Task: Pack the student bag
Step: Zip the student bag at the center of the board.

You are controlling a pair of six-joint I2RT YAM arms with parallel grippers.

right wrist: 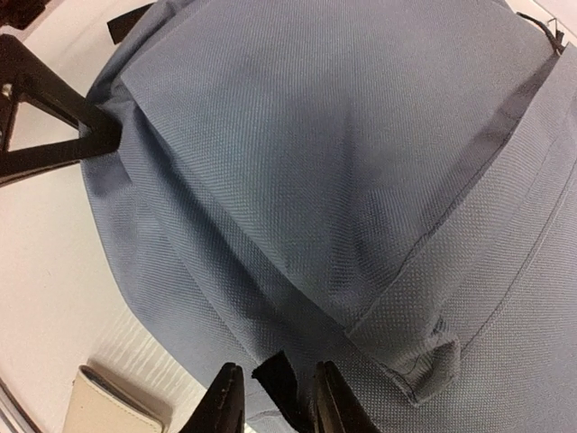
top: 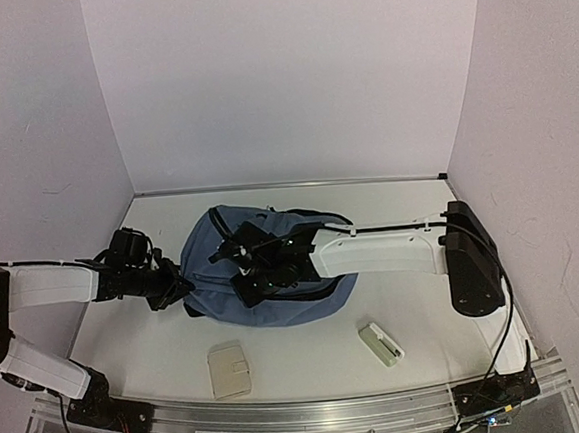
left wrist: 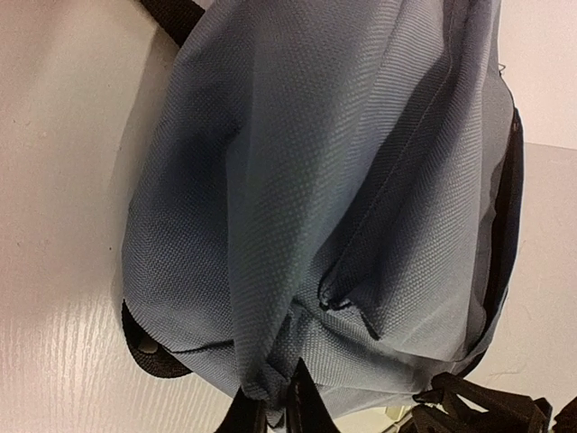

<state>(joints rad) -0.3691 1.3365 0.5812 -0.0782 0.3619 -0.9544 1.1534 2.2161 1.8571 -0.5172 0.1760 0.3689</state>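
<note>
The student bag (top: 292, 246) is a slate-blue backpack lying in the middle of the table, and it fills both wrist views (left wrist: 315, 180) (right wrist: 315, 162). My left gripper (top: 178, 285) is at the bag's left edge, shut on a bunched fold of its fabric (left wrist: 270, 383); its black fingers (right wrist: 54, 117) show in the right wrist view. My right gripper (top: 242, 270) hovers over the bag's left half. Its jaws (right wrist: 277, 365) stand a little apart around a small black tab (right wrist: 281, 386) on the bag, with a gap still showing on the tab's left side.
A beige wallet-like case (top: 228, 370) lies near the front edge, left of centre, and shows in the right wrist view (right wrist: 113, 408). A small white and green item (top: 382, 344) lies front right. White walls enclose the table on three sides.
</note>
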